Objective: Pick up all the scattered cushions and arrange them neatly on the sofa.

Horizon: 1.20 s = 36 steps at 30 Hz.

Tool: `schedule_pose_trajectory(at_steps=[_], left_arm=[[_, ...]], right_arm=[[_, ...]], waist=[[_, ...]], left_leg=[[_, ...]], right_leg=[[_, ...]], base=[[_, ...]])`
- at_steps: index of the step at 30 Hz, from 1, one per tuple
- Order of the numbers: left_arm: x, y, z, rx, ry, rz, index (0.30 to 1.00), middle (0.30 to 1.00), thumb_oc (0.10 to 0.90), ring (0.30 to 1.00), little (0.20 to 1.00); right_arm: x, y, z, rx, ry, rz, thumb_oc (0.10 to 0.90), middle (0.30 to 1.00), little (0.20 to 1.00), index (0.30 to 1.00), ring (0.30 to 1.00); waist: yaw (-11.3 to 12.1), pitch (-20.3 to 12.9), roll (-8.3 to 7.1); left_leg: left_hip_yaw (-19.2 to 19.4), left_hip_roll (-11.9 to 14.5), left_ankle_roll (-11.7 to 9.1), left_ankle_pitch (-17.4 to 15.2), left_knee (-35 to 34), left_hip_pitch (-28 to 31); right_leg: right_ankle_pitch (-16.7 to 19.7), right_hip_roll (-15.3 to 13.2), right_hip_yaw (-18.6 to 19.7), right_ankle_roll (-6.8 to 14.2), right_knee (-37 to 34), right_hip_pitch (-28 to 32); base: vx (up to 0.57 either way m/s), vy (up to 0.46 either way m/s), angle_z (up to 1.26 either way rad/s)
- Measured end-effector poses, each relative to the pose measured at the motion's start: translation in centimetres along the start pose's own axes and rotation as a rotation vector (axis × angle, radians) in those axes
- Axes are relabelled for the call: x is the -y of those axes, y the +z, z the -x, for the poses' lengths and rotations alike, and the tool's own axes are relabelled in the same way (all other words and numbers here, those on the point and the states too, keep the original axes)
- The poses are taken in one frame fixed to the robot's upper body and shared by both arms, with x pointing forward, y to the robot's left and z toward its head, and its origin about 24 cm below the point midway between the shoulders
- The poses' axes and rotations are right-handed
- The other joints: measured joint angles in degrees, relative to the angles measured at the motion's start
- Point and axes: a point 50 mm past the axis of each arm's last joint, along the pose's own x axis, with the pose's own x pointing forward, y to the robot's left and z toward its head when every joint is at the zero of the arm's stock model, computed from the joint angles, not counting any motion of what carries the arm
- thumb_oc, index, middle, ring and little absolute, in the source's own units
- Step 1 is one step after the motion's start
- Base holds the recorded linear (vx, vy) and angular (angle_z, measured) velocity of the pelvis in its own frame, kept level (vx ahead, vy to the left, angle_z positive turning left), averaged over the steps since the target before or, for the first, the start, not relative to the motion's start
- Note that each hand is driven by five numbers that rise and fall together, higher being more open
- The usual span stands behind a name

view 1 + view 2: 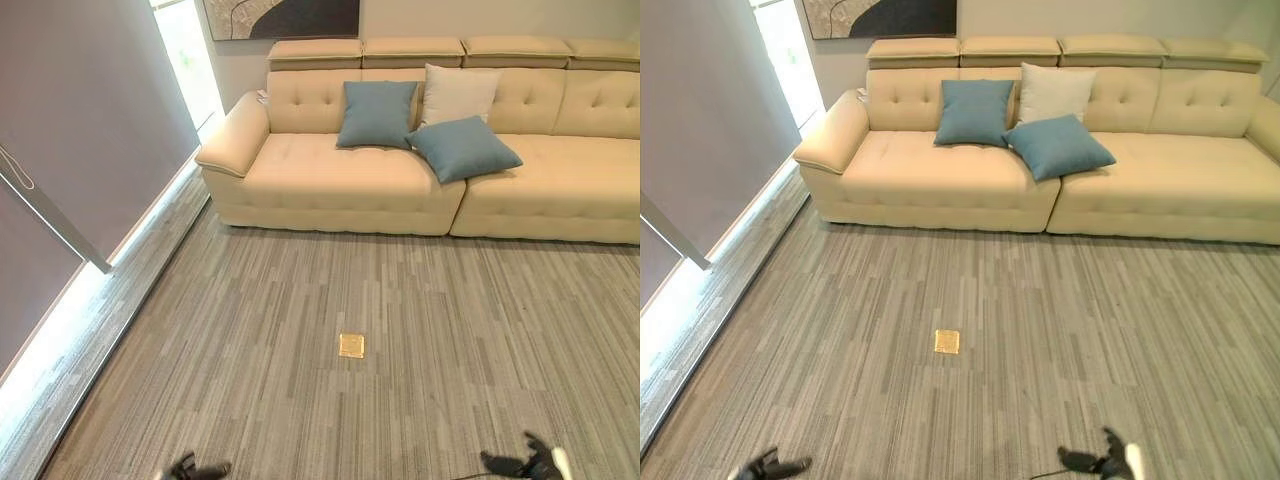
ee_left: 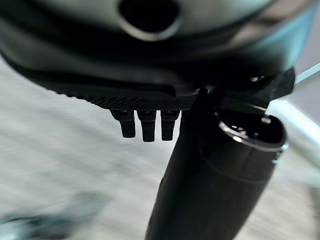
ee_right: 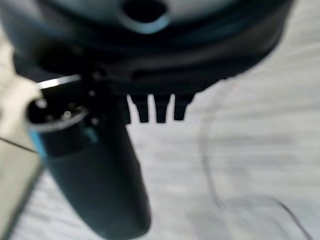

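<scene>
A cream sofa (image 1: 330,180) stands against the far wall. Three cushions rest on it: a blue cushion (image 1: 376,114) upright against the backrest, a white cushion (image 1: 458,95) upright beside it, and a second blue cushion (image 1: 463,148) lying tilted on the seat in front of the white one. My left hand (image 1: 195,468) and right hand (image 1: 535,462) hang low over the carpet, far from the sofa. In the wrist views the left hand's fingers (image 2: 142,125) and the right hand's fingers (image 3: 160,110) are relaxed and hold nothing.
A small brass floor plate (image 1: 351,345) is set in the grey striped carpet (image 1: 400,300) between me and the sofa. A grey blind (image 1: 80,130) and a bright window strip run along the left. A framed picture (image 1: 285,15) hangs above the sofa.
</scene>
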Motion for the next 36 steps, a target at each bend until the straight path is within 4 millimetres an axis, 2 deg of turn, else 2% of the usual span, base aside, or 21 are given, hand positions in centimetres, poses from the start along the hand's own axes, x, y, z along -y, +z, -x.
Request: schedule_pose_trajectory(at_steps=[3,8,10,13,16,17,19,20,22,24,26,27,28,29,30,31,32,33,34,35,36], left_arm=[[1.0,-3.0,0.6,-0.091,-0.008,-0.074,0.9,0.9,0.8,0.9,0.9],[0.9,-4.1,0.9,-0.112,0.027,-0.189,0.9,0.9,0.8,0.9,0.9],[1.1,-3.5,0.8,-0.074,0.034,-0.244,0.9,0.9,0.8,0.9,0.9],[2.3,-1.3,0.5,0.012,0.008,-0.31,0.9,0.9,0.8,0.9,0.9],[3.1,-0.1,0.4,0.062,-0.003,-0.373,0.9,0.9,0.8,0.9,0.9],[3.5,0.5,0.3,0.085,-0.009,-0.419,0.9,0.9,0.8,0.9,0.9],[4.6,1.7,0.4,0.131,-0.032,-0.429,0.9,0.9,0.8,0.9,0.9],[5.3,2.3,0.4,0.161,-0.051,-0.448,0.9,0.9,0.8,0.9,0.9],[5.6,2.5,0.5,0.185,-0.063,-0.47,0.9,0.9,0.8,0.9,0.9],[4.9,3.4,0.4,0.215,-0.054,-0.486,0.9,0.9,0.8,0.9,0.9],[4.4,4.3,0.3,0.251,-0.047,-0.473,0.9,0.9,0.8,0.9,0.9],[4.4,4.5,0.4,0.274,-0.053,-0.472,0.9,0.9,0.8,0.9,0.9],[4.6,4.6,0.5,0.281,-0.06,-0.475,0.9,0.9,0.8,0.9,0.9],[4.6,4.6,0.5,0.283,-0.06,-0.474,0.9,0.9,0.8,0.9,0.9],[4.8,5.1,0.5,0.295,-0.065,-0.471,0.9,0.9,0.8,0.9,0.9],[4.7,5.1,0.5,0.298,-0.069,-0.448,0.9,0.9,0.8,0.9,0.9],[4.2,5.3,0.6,0.311,-0.117,-0.381,0.9,0.9,0.8,0.9,0.9],[5.1,5.8,0.6,0.317,-0.145,-0.37,0.9,0.9,0.8,0.9,0.9],[4.6,6.4,0.5,0.322,-0.124,-0.351,0.9,0.9,0.8,0.9,0.9],[4.5,6.7,0.5,0.326,-0.126,-0.342,0.9,0.9,0.8,0.9,0.9],[4.3,6.7,0.4,0.321,-0.138,-0.354,0.9,0.9,0.8,0.9,0.9]], right_arm=[[-3.9,-0.7,1.1,-0.032,0.108,-0.056,0.8,0.9,0.9,0.9,0.9],[-4.7,-0.6,1.3,-0.034,0.106,-0.088,0.8,0.9,0.9,0.9,0.9],[-5.2,-0.1,1.3,-0.017,0.105,-0.102,0.8,0.9,0.9,0.9,0.9],[-6.8,2.5,0.9,0.043,0.111,-0.097,0.8,0.9,0.9,0.9,0.9],[-10.0,5.1,1.2,0.083,0.185,-0.086,0.8,0.9,0.9,0.9,0.9],[-12.0,6.2,1.5,0.068,0.221,-0.095,0.8,0.9,0.9,0.9,0.9],[-12.4,6.3,1.5,0.048,0.225,-0.116,0.8,0.9,0.9,0.9,0.9],[-12.1,5.7,1.3,0.011,0.21,-0.129,0.8,0.9,0.9,0.9,0.9],[-11.2,5.1,0.6,-0.062,0.182,-0.193,0.8,0.9,0.9,0.9,0.9],[-10.7,4.8,0.4,-0.086,0.176,-0.232,0.8,0.9,0.9,0.9,0.9],[-8.9,3.5,-0.3,-0.118,0.151,-0.204,0.8,0.9,0.9,0.9,0.9],[-7.3,2.1,-0.6,-0.157,0.109,-0.173,0.8,0.9,0.9,0.9,0.9],[-5.8,1.0,-0.9,-0.187,0.065,-0.15,0.8,0.9,0.9,0.9,0.9],[-5.4,0.8,-0.9,-0.191,0.055,-0.147,0.8,0.9,0.9,0.9,0.9],[-3.8,-0.4,-1.0,-0.221,0.012,-0.132,0.8,0.9,0.9,0.9,0.9],[-1.7,-1.4,-1.2,-0.262,-0.021,-0.147,0.8,0.9,0.9,0.9,0.9],[2.4,-1.3,-2.0,-0.279,0.049,-0.283,0.8,0.9,0.9,0.9,0.9],[5.4,-0.8,-2.5,-0.235,-0.032,-0.281,0.8,0.9,0.9,0.9,0.9],[8.6,-1.1,-2.3,-0.208,-0.149,-0.206,0.8,0.9,0.9,0.9,0.9],[10.6,-1.2,-2.3,-0.217,-0.188,-0.166,0.8,0.9,0.9,0.9,0.9],[12.9,-0.8,-2.2,-0.219,-0.242,-0.138,0.8,0.9,0.9,0.9,0.9]], waist=[[0.16,-0.36,0.14],[1.65,-2.29,-0.59],[1.62,-2.82,-0.92],[1.48,-2.25,-0.61],[1.84,-1.37,0.02],[1.63,-1.0,0.6],[1.84,-0.54,1.42],[2.23,-0.2,2.28],[3.07,0.11,2.67],[3.23,0.93,-0.29],[4.1,2.32,-2.62],[5.18,2.56,-2.73],[4.86,2.48,-2.32],[4.73,2.51,-2.24],[4.38,2.71,-2.0],[3.82,2.86,-2.73],[3.13,2.96,-2.87],[3.56,3.39,-1.98],[3.6,3.61,-2.2],[3.59,3.54,-2.22],[3.99,3.55,-2.21]], left_leg=[[0.08,0.08,0.06,-0.27,-0.03,-0.73],[0.12,-0.11,0.12,-0.1,-0.13,-1.81],[0.14,-0.12,0.2,0.01,-0.1,-1.89],[1.39,0.24,0.59,0.59,0.04,-3.03],[3.77,0.6,0.69,0.69,0.06,-3.1],[4.65,0.61,0.36,0.36,0.03,-3.64],[4.29,1.11,-0.24,0.73,0.14,-3.65],[3.87,1.46,-0.81,0.37,0.69,-3.58],[4.04,2.27,-2.75,-0.8,3.54,-4.32],[3.2,1.83,-4.57,-0.92,12.29,-8.22],[0.73,1.18,-4.9,-0.37,26.79,-14.07],[-0.9,1.61,-4.55,-0.05,32.39,-16.46],[-1.52,2.25,-4.44,-0.3,32.7,-17.11],[-1.57,2.43,-4.41,-0.32,32.55,-17.19],[-1.51,3.56,-4.34,-0.3,29.57,-18.01],[-1.6,4.27,-5.89,-0.26,24.56,-18.41],[-1.42,4.42,-9.2,-1.29,23.29,-20.19],[-1.79,4.54,-7.69,-0.72,21.87,-21.87],[-2.02,4.76,-8.08,-0.08,17.59,-21.89],[-1.97,5.21,-7.33,0.51,12.34,-21.28],[-2.03,5.57,-6.9,2.98,9.77,-21.87]], right_leg=[[0.36,0.06,-0.22,-0.44,0.01,-0.55],[0.83,-0.25,-0.31,-0.65,0.05,-1.79],[0.98,-0.26,-0.37,-0.45,0.88,-2.15],[-0.42,-0.14,-0.73,0.39,7.27,-6.89],[-3.63,-2.14,-6.87,1.28,13.64,-11.27],[-3.83,-3.37,-9.09,1.68,15.71,-13.13],[-4.21,-3.07,-9.71,1.22,15.83,-13.03],[-4.5,-2.58,-9.72,0.08,15.64,-12.39],[-5.88,-1.81,-9.6,-1.34,16.8,-12.49],[-7.3,-2.84,-9.07,-3.45,17.39,-12.36],[-6.69,-2.98,-6.59,-4.98,16.46,-10.58],[-5.88,-2.53,-5.01,-5.71,14.99,-9.01],[-5.73,-2.06,-4.53,-5.79,13.02,-7.25],[-5.61,-1.85,-4.52,-5.83,12.62,-6.97],[-5.5,-0.89,-3.24,-5.89,10.7,-5.66],[-4.84,-0.33,-1.19,-6.61,9.32,-4.76],[-3.98,-0.37,-0.66,-7.95,10.0,-6.39],[-4.7,-0.24,-0.34,-6.8,9.02,-5.15],[-4.25,0.34,0.14,-6.41,8.31,-4.27],[-3.97,1.01,0.32,-6.33,7.35,-3.25],[-3.89,1.64,0.27,-6.64,6.16,-1.86]], base=[[0.02,0.014,0.03],[0.05,0.036,-0.01],[-0.04,0.03,-0.02],[0.0,0.003,-0.19],[0.13,-0.163,-0.46],[0.14,-0.19,-0.3],[0.21,-0.33,0.02],[0.18,-0.36,0.14],[0.14,-0.37,0.0],[0.13,-0.331,0.06],[0.16,-0.179,-0.32],[0.25,-0.064,-0.72],[0.26,0.013,-0.58],[0.33,-0.084,-0.32],[0.22,-0.08,-0.46],[0.23,-0.091,-0.75],[0.32,0.06,-0.77],[0.47,0.106,-0.46],[0.37,0.092,-0.23],[0.4,0.142,-0.29],[0.41,0.179,-0.39]])
